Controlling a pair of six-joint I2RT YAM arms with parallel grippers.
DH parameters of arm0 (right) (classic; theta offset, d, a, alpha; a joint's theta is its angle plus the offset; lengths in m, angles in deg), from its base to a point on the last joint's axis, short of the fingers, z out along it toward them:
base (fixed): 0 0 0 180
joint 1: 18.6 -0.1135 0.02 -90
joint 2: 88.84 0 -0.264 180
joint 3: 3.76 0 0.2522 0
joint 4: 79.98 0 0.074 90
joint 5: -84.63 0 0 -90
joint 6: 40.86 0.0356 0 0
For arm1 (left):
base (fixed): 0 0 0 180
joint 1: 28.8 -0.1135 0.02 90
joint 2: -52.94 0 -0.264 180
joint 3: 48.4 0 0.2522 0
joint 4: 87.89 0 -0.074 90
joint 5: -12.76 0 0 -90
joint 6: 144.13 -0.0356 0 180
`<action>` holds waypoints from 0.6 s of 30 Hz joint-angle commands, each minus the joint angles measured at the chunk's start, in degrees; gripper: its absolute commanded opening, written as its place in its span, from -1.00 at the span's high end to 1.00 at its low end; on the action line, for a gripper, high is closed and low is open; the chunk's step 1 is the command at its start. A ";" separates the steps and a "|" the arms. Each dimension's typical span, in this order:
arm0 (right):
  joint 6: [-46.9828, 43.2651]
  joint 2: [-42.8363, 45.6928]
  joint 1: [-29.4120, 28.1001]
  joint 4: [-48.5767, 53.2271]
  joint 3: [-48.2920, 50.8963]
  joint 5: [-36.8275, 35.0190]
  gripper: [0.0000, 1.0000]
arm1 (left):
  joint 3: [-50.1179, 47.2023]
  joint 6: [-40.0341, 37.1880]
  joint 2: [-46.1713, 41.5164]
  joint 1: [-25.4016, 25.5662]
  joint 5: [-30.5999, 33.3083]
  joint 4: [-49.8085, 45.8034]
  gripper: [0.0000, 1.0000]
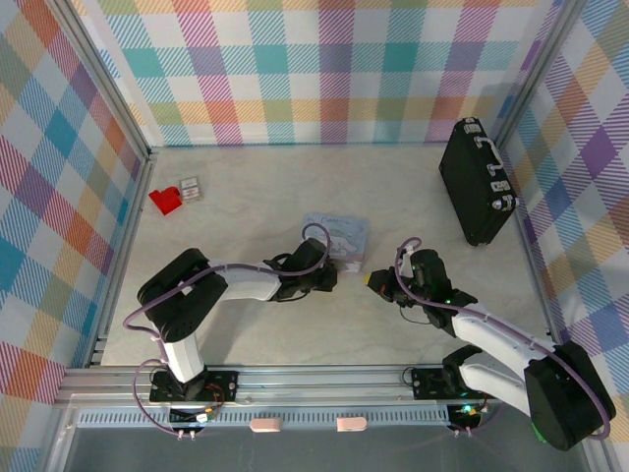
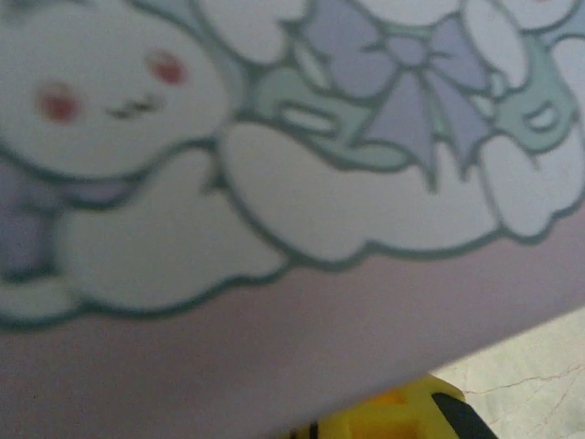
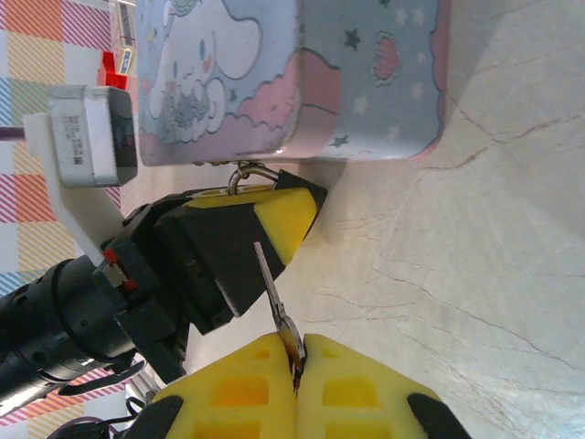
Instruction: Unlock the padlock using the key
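The right gripper (image 3: 294, 366), jaws pressed together on the key (image 3: 271, 293), is aiming at the padlock (image 3: 249, 174). The left gripper (image 3: 297, 210) is pinching it at the tin's (image 3: 366, 82) six o'clock. Insertion is calling for fine keyhole alignment.

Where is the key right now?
In the right wrist view, the key is pinched in the right gripper at bottom centre, its blade pointing up toward the left gripper beside the pastel tin.
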 commanded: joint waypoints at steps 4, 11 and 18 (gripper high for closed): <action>-1.27 0.68 0.44 1.29 -1.34 -0.17 1.00 | -7.54 0.09 -1.37 0.63 5.49 13.41 0.55; -0.78 -0.24 0.50 -0.44 -0.89 0.25 1.00 | -17.60 2.25 -3.60 0.58 10.19 29.68 0.14; -0.53 -0.44 0.48 -0.84 -0.70 0.62 1.00 | -17.48 1.85 1.08 -0.74 5.85 37.19 0.12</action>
